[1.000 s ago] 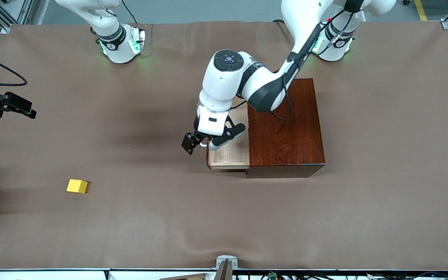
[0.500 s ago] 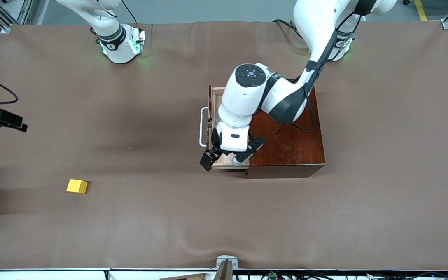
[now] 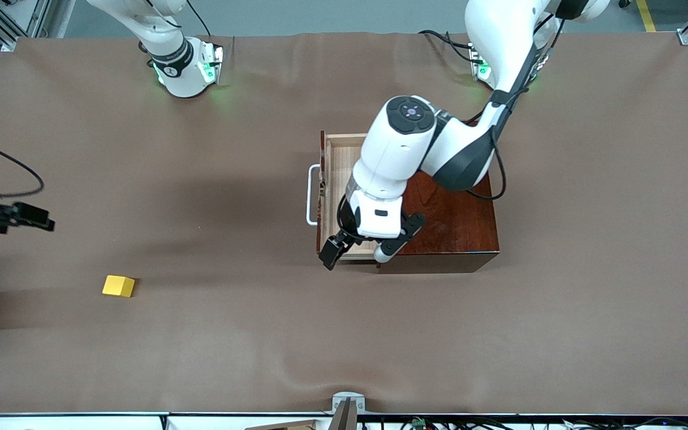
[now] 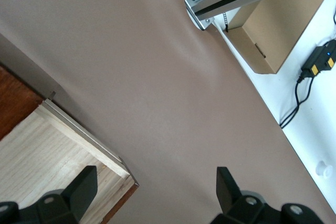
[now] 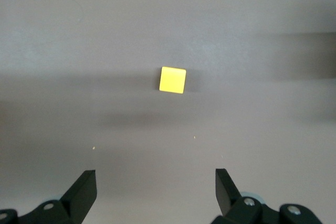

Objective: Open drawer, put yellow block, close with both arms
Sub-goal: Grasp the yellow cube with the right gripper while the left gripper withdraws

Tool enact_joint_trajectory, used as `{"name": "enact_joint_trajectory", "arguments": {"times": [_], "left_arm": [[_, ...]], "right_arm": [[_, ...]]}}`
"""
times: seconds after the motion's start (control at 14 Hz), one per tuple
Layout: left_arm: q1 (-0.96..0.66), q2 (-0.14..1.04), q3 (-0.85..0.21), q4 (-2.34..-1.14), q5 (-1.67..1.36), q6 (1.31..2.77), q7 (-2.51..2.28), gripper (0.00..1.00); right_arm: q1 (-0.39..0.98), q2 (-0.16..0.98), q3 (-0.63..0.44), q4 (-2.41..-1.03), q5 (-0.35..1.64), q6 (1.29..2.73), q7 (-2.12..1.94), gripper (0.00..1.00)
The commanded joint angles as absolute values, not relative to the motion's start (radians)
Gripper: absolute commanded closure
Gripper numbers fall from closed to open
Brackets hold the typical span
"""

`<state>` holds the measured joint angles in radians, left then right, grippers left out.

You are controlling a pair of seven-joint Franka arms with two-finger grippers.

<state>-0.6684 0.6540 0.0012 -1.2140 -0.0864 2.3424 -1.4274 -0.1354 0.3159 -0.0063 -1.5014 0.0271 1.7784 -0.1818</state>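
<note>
Drawer (image 3: 344,179) stands open to receive the yellow block (image 3: 119,286); we hold both the left gripper (image 3: 357,252) over its corner and the right gripper (image 5: 155,192) above the block, fingers spread wide, empty.

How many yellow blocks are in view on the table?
1. The yellow block lies on the brown table cover toward the right arm's end, nearer to the front camera than the open drawer. The drawer's inside is partly hidden by the left arm.

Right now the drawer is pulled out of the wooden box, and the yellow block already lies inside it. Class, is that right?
Not quite. The drawer is pulled out of the wooden box, but the yellow block lies on the table, toward the right arm's end. The front view shows it.
</note>
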Motion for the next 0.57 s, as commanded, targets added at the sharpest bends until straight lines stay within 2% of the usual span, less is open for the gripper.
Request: {"name": "enact_joint_trajectory", "arguments": {"times": [0.0, 0.5], "left_arm": [[-0.628, 0.601, -0.012, -1.261, -0.147, 2.320, -1.347, 0.00], [-0.508, 0.552, -0.037, -1.264, -0.241, 2.126, -1.025, 0.00]], "right_arm": [[-0.137, 0.388, -0.002, -1.499, 0.021, 1.851, -0.184, 0.00], [-0.126, 0.622, -0.002, -1.503, 0.020, 2.130, -0.189, 0.00]]}}
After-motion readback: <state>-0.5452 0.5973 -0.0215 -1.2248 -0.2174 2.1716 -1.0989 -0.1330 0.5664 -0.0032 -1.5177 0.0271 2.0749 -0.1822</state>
